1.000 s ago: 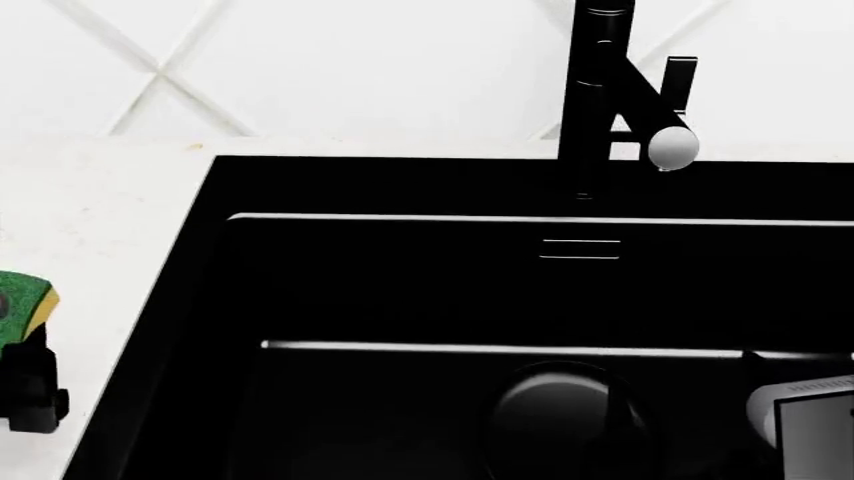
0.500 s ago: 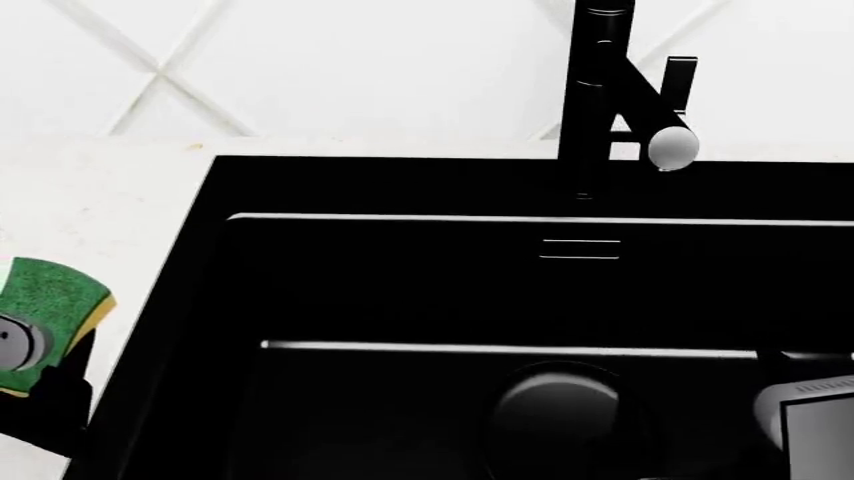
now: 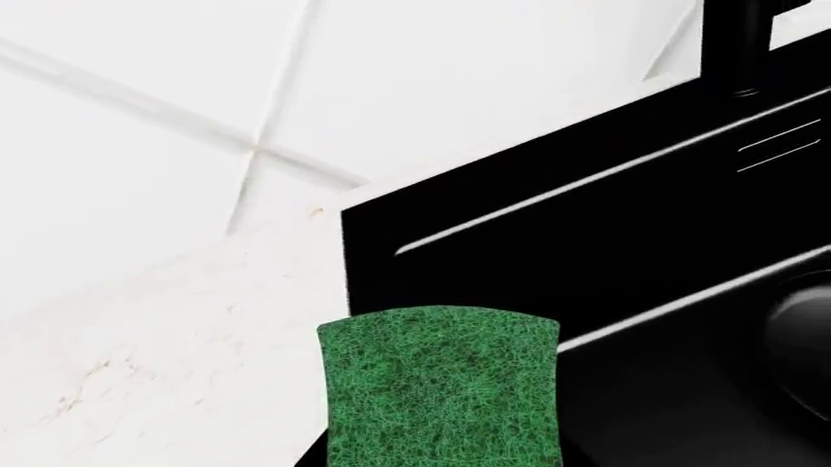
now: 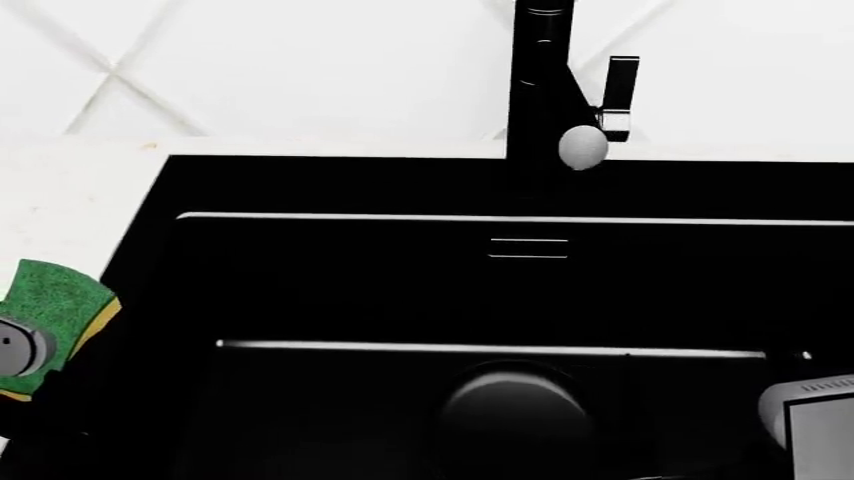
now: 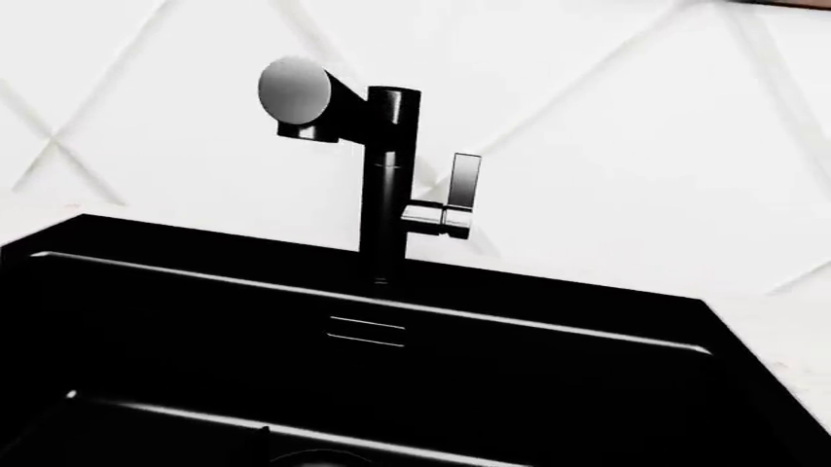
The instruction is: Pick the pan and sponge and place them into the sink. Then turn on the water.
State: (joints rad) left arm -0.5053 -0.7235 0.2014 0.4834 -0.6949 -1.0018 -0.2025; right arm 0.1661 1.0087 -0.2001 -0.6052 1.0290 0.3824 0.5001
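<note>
My left gripper [image 4: 30, 335] is shut on the sponge [image 4: 56, 292], green top over a yellow layer, and holds it at the left rim of the black sink [image 4: 147, 250]. In the left wrist view the sponge [image 3: 439, 384] hides the fingers. A round glossy shape [image 4: 514, 408] lies on the basin floor; I cannot tell whether it is the pan or the drain. The black faucet [image 4: 539, 90] stands behind the sink, and no water comes from its round spout [image 4: 582, 147]. My right arm's grey housing [image 4: 810, 425] is above the sink, at the head view's lower right, its fingers lost against the black.
The faucet's lever [image 4: 622, 85] stands upright beside the column, and also shows in the right wrist view [image 5: 464, 185]. A slotted overflow [image 4: 529, 248] sits in the back wall. White counter [image 4: 67, 190] lies left of the sink, with a white tiled wall behind.
The sponge has risen in my left gripper and moved right to the sink's left rim. The head view has shifted, so the sink and faucet sit further left.
</note>
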